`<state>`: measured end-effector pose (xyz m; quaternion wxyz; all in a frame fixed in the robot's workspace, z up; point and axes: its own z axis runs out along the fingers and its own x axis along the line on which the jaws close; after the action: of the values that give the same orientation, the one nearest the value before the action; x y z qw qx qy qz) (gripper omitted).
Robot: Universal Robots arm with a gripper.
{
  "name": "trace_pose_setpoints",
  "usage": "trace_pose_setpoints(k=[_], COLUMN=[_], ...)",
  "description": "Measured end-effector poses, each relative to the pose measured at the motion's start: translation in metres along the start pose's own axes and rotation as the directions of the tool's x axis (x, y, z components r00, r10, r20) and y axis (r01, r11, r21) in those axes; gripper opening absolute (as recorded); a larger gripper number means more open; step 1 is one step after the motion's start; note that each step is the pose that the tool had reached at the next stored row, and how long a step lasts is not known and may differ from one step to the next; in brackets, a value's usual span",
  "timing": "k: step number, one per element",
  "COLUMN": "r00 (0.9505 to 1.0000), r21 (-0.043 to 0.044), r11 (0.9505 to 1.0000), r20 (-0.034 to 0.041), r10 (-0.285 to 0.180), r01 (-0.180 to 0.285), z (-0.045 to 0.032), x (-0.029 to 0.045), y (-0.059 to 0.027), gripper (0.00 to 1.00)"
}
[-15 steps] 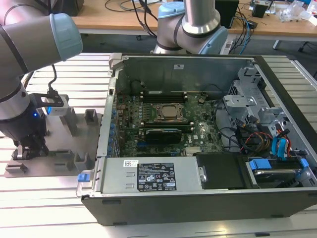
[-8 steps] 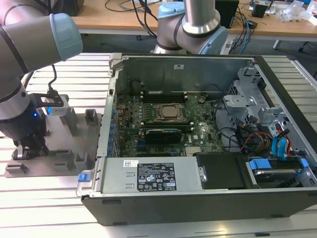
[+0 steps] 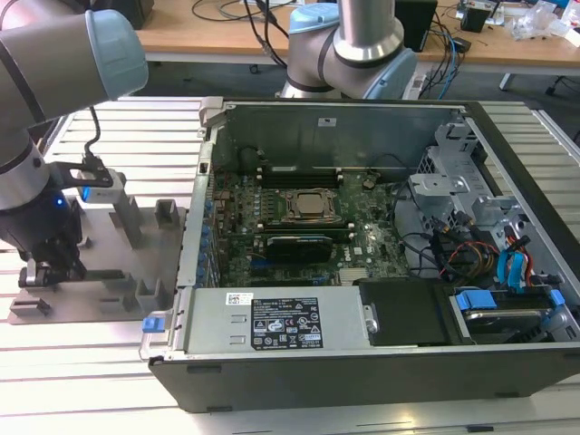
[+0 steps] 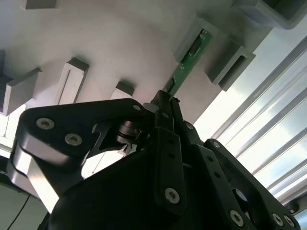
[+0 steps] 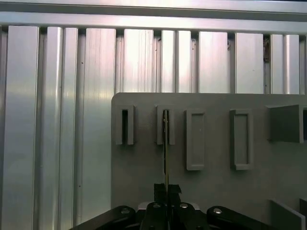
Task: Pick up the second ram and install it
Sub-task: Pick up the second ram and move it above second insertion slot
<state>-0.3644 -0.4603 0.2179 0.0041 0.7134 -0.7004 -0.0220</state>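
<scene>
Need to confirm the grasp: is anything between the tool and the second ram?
Nothing visible. The tool is shut on the second ram near its middle, and it sits in a slot of the grey fixture.

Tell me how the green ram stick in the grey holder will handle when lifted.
The second ram looks thin and flat, so it is probably light and stiff. It stands on edge in a slot of the grey holder, so it likely tips if unsupported.

gripper (image 4: 165,98): matt black, bright metal screw heads
second ram (image 4: 192,55): green circuit board, slight sheen
holder plate (image 5: 216,191): grey plastic, matt, smooth
table (image 5: 57,120): ribbed bare metal, glossy
computer case (image 3: 362,127): dull grey sheet metal
</scene>
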Motion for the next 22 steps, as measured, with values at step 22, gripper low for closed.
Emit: trace_pose_setpoints(k=[22], r00=[1.0000], r21=[0.0000], r11=[1.0000], r20=[0.0000], r10=[0.000], r01=[0.000], z=[-0.0476], x=[-0.0012], y=[0.0017], gripper=[0.13])
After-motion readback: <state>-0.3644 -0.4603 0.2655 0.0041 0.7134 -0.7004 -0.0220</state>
